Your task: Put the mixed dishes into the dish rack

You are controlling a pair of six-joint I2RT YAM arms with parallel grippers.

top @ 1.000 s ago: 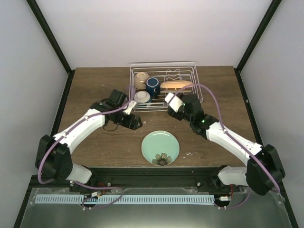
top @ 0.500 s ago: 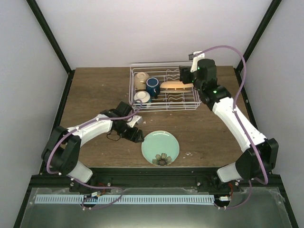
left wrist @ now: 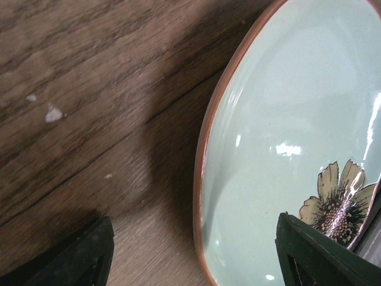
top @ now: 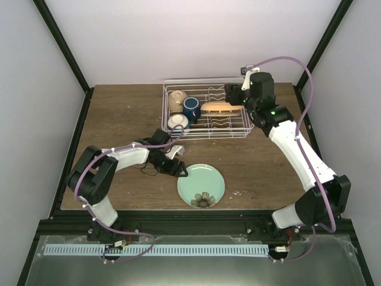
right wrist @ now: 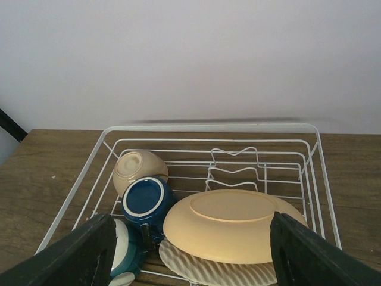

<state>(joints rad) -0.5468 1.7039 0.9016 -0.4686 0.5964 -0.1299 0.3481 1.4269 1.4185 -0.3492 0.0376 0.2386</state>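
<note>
The white wire dish rack point(top: 238, 128) stands at the back of the table. In it lie a cream bowl point(top: 177, 100), a dark blue mug point(top: 191, 108), a white bowl with blue outside point(top: 178, 123) and an orange-yellow plate point(top: 221, 107). The right wrist view shows the same rack point(right wrist: 208, 127), the yellow plate point(right wrist: 232, 223) and a white ribbed plate point(right wrist: 202, 269) under it. A pale green plate point(top: 201, 182) with a brown rim and a flower lies flat on the table. My left gripper point(top: 180, 171) is open, its jaws straddling that plate's left rim point(left wrist: 202, 179). My right gripper point(top: 229, 95) is open and empty over the rack's back right.
The wooden table point(top: 119, 113) has small white crumbs point(top: 241, 192) right of the green plate. Black frame posts point(top: 65, 53) rise at the back corners. A thin cable loop point(top: 149, 171) hangs under my left wrist.
My left gripper slid right, up to the green plate's left rim. My right arm swung from mid-table to above the rack's back right, then stayed nearly still.
</note>
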